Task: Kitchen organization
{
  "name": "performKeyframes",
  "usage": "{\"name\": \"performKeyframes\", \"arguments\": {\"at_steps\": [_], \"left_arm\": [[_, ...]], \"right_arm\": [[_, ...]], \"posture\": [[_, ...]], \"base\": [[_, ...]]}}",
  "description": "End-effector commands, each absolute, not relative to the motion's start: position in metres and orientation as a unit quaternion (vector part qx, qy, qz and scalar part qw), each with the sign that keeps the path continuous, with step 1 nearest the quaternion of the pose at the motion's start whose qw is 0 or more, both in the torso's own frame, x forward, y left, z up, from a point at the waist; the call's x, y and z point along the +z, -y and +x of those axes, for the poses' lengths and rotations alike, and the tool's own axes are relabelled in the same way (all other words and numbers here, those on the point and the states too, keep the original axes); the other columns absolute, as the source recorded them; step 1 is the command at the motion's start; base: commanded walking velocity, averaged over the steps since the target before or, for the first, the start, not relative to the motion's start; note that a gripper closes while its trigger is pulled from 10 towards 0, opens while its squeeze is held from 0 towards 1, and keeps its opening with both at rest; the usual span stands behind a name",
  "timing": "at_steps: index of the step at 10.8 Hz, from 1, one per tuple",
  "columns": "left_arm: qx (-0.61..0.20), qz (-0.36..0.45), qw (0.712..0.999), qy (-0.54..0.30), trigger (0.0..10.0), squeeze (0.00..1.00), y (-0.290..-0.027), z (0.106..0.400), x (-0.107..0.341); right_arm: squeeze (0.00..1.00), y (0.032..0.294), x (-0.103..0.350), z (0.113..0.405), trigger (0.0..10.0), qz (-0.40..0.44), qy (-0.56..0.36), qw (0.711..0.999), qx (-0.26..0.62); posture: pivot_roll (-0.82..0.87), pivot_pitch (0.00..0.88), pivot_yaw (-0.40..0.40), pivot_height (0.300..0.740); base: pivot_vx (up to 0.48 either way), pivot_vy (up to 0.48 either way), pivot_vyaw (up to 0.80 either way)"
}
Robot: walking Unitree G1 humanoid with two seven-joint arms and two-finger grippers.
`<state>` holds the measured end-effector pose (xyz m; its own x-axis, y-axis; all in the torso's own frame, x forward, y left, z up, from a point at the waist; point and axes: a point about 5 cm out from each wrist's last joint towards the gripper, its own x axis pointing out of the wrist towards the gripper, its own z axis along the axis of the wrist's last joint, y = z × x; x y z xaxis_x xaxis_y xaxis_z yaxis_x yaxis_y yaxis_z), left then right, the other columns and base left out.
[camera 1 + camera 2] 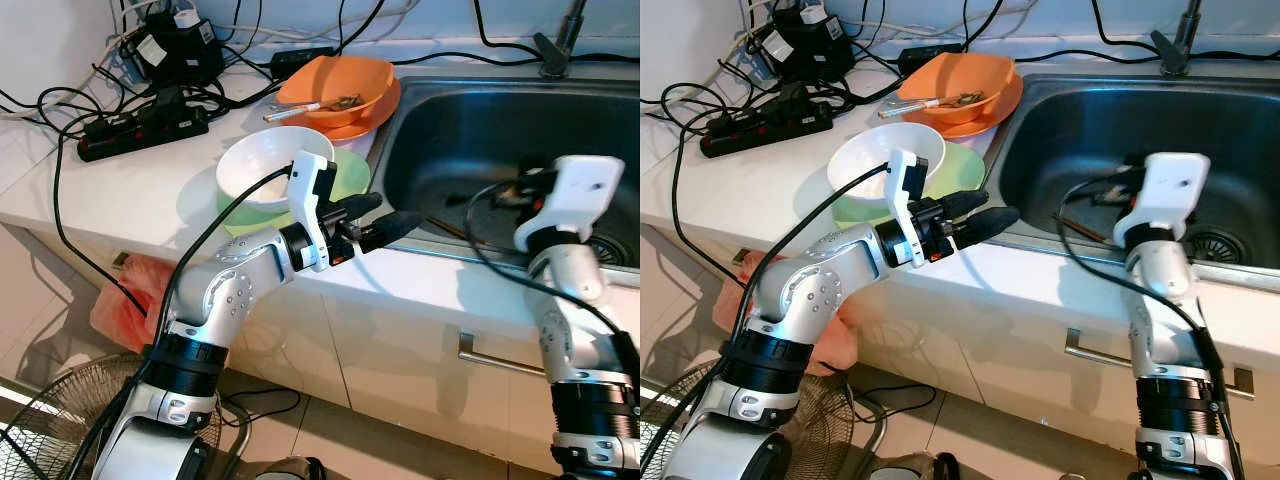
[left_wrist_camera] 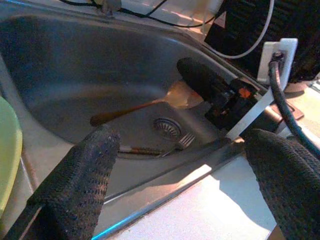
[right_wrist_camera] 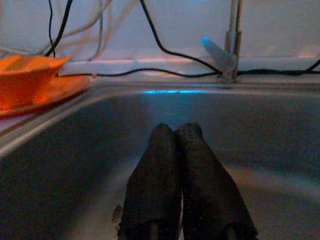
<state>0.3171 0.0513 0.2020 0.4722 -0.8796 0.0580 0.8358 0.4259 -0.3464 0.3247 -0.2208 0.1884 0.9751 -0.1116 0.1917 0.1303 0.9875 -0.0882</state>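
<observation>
My left gripper (image 1: 395,210) is open and holds nothing. It hovers over the counter's front edge, at the near left corner of the steel sink (image 1: 470,120). Just behind it a white bowl (image 1: 262,170) sits on a green plate (image 1: 348,172). In the sink lie a wooden spatula (image 2: 145,106) and a fork (image 2: 181,143) near the drain (image 2: 167,127). My right gripper (image 3: 175,131) is over the sink, its fingers pressed together on nothing. An orange bowl (image 1: 340,82) with utensils in it sits on an orange plate at the sink's far left.
A black power strip (image 1: 140,130) and tangled cables cover the counter's back left. The faucet (image 1: 558,45) stands behind the sink. On the floor at the left is a fan (image 1: 55,425), and a red bag (image 1: 125,305) hangs below the counter. A cabinet handle (image 1: 500,358) is below the sink.
</observation>
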Motion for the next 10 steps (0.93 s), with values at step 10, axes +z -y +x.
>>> {"name": "performKeyframes", "arguments": {"at_steps": [10], "left_arm": [[-0.400, -0.047, 0.914, 0.042, 10.0, 1.00, -0.075, 0.337, 0.218]], "right_arm": [[1.00, 0.187, 0.199, 0.325, 10.0, 0.056, 0.113, 0.992, 0.026]], "posture": [[0.15, 0.088, 0.199, 0.740]], "base": [[0.000, 0.000, 0.00]]}}
